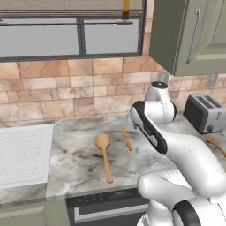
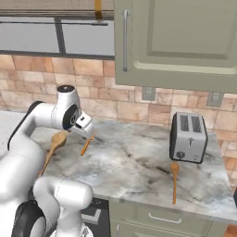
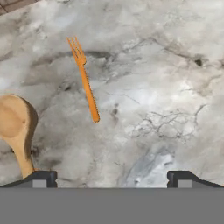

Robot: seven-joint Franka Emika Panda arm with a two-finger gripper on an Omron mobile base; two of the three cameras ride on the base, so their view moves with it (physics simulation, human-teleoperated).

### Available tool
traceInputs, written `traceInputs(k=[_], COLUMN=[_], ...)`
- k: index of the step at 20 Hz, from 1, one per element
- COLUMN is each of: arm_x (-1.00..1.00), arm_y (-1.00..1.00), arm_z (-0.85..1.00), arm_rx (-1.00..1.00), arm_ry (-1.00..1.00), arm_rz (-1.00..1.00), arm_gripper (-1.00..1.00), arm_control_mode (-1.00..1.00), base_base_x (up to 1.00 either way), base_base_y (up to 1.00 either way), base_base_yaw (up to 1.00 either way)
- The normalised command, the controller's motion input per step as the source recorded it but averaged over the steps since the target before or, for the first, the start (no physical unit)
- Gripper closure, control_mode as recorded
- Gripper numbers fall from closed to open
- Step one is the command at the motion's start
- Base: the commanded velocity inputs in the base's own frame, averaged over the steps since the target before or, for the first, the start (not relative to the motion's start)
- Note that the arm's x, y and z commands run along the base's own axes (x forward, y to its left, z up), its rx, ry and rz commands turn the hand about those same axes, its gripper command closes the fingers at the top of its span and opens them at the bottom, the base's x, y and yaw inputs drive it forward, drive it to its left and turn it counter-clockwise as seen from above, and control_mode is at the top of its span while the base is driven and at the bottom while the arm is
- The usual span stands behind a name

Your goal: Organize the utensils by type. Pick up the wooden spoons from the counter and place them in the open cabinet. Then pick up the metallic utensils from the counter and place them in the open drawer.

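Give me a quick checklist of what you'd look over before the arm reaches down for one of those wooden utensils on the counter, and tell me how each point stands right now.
1. Gripper open and holding nothing: ok; its tips stand wide apart over bare stone.
2. Big wooden spoon lies flat on the counter, free of other things: ok.
3. Slim orange fork-tipped utensil lies apart from the big spoon: ok.
4. Gripper lined up over a utensil: not ok; both lie off to one side in the hand view.
5. Third wooden spoon in front of the toaster is untouched: ok.
6. Cabinet open to receive spoons: not ok; this door looks shut.
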Motion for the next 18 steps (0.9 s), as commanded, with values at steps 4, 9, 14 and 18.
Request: traceInputs(k=[4, 9, 14, 18], arm_x=[0.71, 0.64, 0.54, 0.45], arm_y=[0.08, 0.01, 0.07, 0.2], arm_z=[-0.56, -0.55, -0.61, -0.51], arm_rx=[0.0, 0.0, 0.0, -0.01], arm_ry=[0.02, 0.0, 0.0, 0.0], arm_rz=[0.0, 0.01, 0.03, 0.06], arm_gripper=[-1.0, -1.0, -1.0, -1.0], arm_control_mode=[-1.0, -1.0, -1.0, -1.0], base_base_x=[0.0, 0.0, 0.0, 0.0], base_base_y=[0.0, 0.0, 0.0, 0.0], base_base_yaw=[0.0, 0.0, 0.0, 0.0])
